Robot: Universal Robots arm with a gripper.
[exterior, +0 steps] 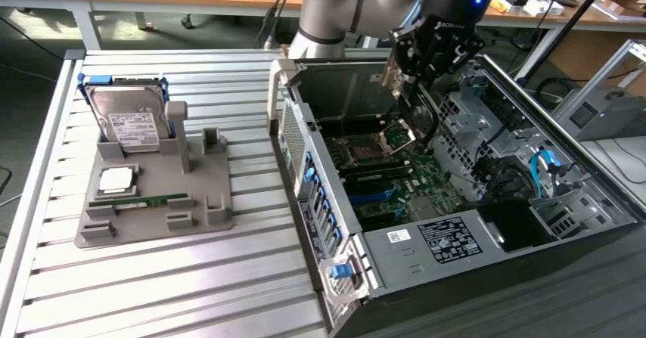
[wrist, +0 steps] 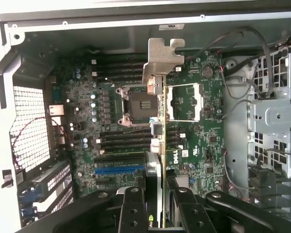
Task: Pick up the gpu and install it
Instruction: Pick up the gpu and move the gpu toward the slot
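Note:
My gripper [exterior: 422, 47] hangs over the open computer case [exterior: 333, 224], above the green motherboard [exterior: 399, 179]. It is shut on the gpu [wrist: 160, 141], a thin dark card seen edge-on in the wrist view, with its silvery bracket [wrist: 161, 60] at the far end. The black fingers [wrist: 132, 206] clamp the card from both sides. Below the card lie the motherboard [wrist: 106, 111], its CPU socket [wrist: 139, 104] and a blue slot [wrist: 117, 170]. The card is above the board and is not seated in any slot.
A grey fixture [exterior: 151, 202] on the slatted table at the exterior view's left holds a hard drive [exterior: 126, 119], a silver chip [exterior: 116, 178] and a green memory stick [exterior: 141, 200]. Drive cages and cables [exterior: 525, 164] crowd the case's far side.

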